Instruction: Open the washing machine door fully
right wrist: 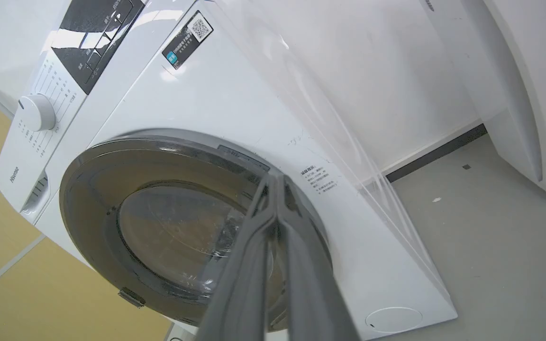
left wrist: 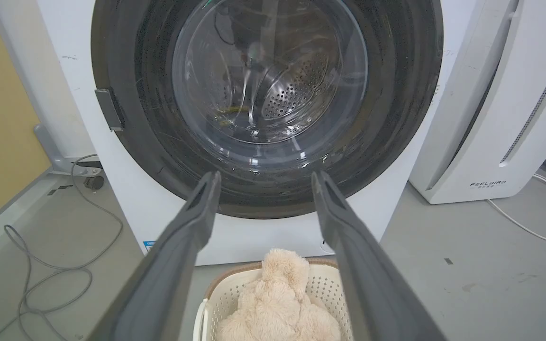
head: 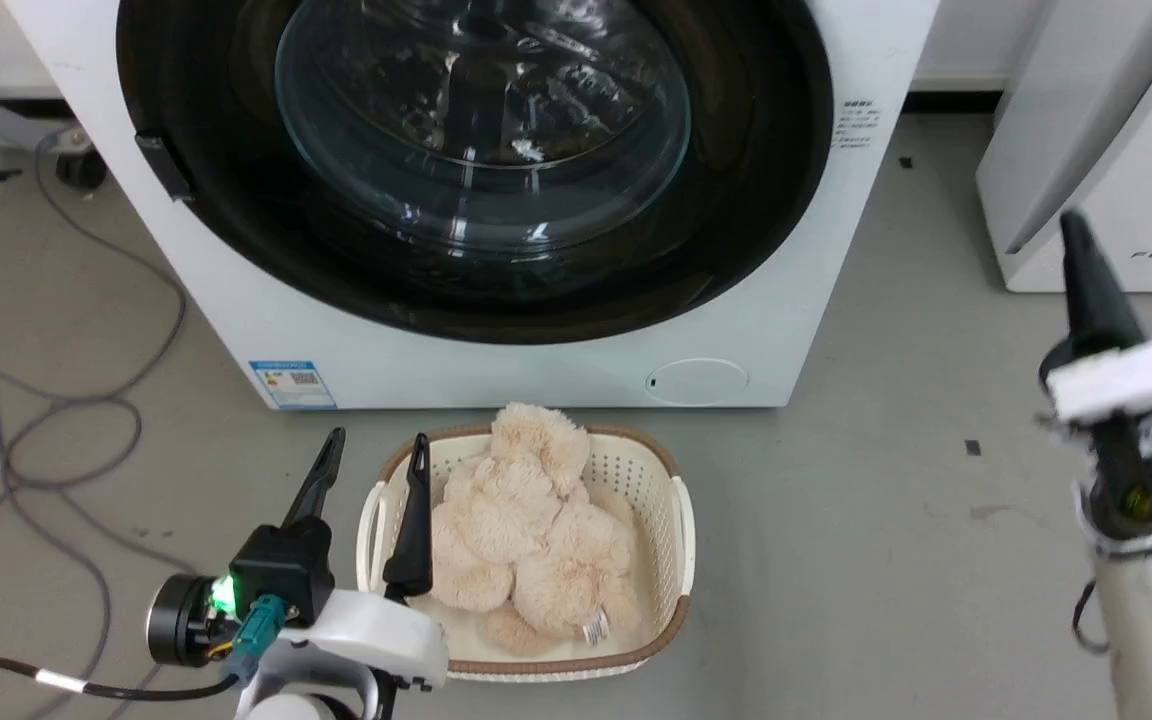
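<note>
Head view: door (head: 476,150) is shut, flush in washer (head: 536,375) front, ahead of & above L claw (head: 378,440). That claw is spread wide w/ nothing between its fingers. R claw (right wrist: 275,182) is pinched closed on nothing; door lies ahead of its tips, off to its left.

Handling, my guess: door is rigid & fairly heavy and swings on a hinge. Prob. needs a firm tug to pop the catch, then a pull along an arc. Face is glossy & slick and the glass bowl sinks inward, so no purchase there, and best not to knock it.

Best hold is prob. the small dark tab (head: 161,165) on door rim, ahead-left of L claw: hook a finger behind it. Basket (head: 681,520) w/ plush (head: 526,530) sits just right of L claw & may crowd the approach.
</note>
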Motion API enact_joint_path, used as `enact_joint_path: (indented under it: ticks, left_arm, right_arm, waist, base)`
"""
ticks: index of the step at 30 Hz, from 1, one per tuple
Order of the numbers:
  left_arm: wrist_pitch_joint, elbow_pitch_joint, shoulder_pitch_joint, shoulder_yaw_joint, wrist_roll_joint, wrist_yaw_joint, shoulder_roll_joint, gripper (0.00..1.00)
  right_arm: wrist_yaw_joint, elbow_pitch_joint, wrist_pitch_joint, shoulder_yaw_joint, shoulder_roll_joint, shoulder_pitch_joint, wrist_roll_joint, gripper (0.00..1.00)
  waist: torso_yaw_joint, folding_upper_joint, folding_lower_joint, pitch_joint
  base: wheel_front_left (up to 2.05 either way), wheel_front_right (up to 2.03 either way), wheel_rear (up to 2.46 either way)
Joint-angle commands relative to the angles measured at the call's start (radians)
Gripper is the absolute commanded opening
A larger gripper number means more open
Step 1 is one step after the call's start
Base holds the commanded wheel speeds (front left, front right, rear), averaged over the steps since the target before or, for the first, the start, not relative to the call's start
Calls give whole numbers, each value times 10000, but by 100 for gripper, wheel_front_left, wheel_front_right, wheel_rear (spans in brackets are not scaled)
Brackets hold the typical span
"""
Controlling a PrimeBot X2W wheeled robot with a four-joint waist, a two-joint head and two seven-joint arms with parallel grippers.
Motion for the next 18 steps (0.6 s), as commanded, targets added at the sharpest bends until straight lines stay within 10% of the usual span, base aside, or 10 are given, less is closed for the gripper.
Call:
enact_joint_path:
  ticks: [1,18]
  left_arm:
    - [-94,-59,-245,-41,-81,55,29,100]
    - [-491,-331,-860,-277,-141,103,43,100]
  right_arm:
    - [36,277,60,37,-174,-594,374,0]
    - [47,3719,2237,1827,-1053,-5716,1781,0]
  waist:
    - [67,0,-1,142]
    - [474,0,-1,1323]
  base:
    - [0,0,0]
    - [0,0,0]
